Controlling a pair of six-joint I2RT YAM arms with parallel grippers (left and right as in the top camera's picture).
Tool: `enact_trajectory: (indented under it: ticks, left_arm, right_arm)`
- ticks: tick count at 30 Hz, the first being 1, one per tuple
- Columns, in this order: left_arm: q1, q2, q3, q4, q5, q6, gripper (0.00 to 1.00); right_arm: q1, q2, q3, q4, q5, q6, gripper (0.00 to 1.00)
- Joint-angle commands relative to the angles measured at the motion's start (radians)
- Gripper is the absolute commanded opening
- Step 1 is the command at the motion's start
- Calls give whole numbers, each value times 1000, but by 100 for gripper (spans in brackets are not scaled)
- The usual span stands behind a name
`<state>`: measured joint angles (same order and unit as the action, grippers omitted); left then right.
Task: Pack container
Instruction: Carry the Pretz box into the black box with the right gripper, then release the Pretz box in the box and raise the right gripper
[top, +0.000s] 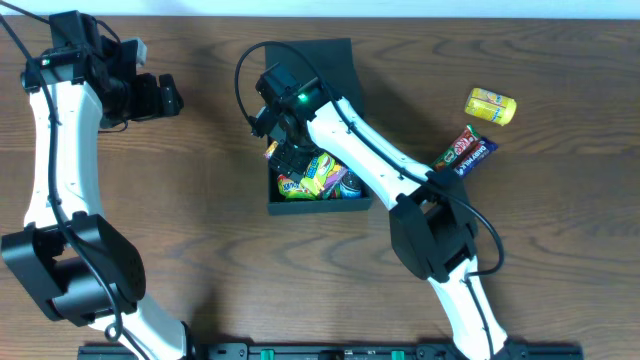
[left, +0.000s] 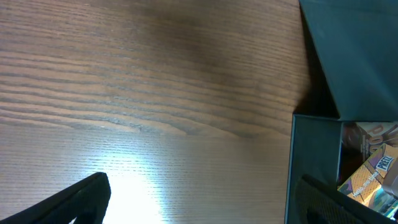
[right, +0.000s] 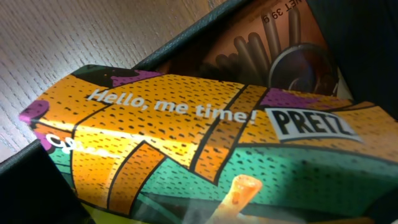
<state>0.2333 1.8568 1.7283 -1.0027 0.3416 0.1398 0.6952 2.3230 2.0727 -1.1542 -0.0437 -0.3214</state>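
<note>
Pretz box (right: 205, 155): filled the right wrist view, orange and teal, close against a dark wall.
Container (top: 318, 207): mid-table, flap lid laid open on the far side, several packets inside.
Right gripper (top: 290, 148): down inside the container; only one jaw clearly visible, so any grip on the box could not be told.
Left gripper (top: 165, 97): fingers spread wide, empty, well left of the container.
Risk: box may catch the rim or ride high on the packets and block the lid.
Unpacked: yellow packet (top: 491, 106) and bars (top: 463, 150) lay outside.
Surface: wood-grain table (top: 200, 220), glare patch.
Room: not shown.
</note>
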Motion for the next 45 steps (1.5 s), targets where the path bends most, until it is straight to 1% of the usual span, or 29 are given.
enact_trajectory:
  ticks: [1,5,9,14,19,24,26,29,36,45]
  left_arm:
    - [4,-13,2,-2,15,22,96]
    - [4,-13,2,-2,15,33,95]
    - [4,-13,2,-2,15,33,95]
    - [4,-13,2,-2,15,40,95]
    - [4,-13,2,-3,15,40,95]
    - [4,-13,2,-3,15,40,95]
    - [4,-13,2,-3,16,40,95]
    - [4,-13,2,-3,16,40,96]
    - [4,-13,2,-3,16,41,96]
    - [4,-13,2,-7,18,44,95]
  right_arm:
    - [4,-15,-7,2,18,-38,79]
    - [4,-24,2,0,25,-141,78]
    - [4,-29,27,-12,82,-221,78]
    - [5,-29,64,-20,101,-293,73]
    - [5,-29,100,-19,101,-338,78]
    - [5,-29,104,-12,131,-396,76]
    - [5,-29,104,-12,130,-420,76]
    - [5,-29,104,-12,134,-480,78]
    - [5,-29,104,27,134,-602,79]
    - [4,-29,104,98,149,-638,86]
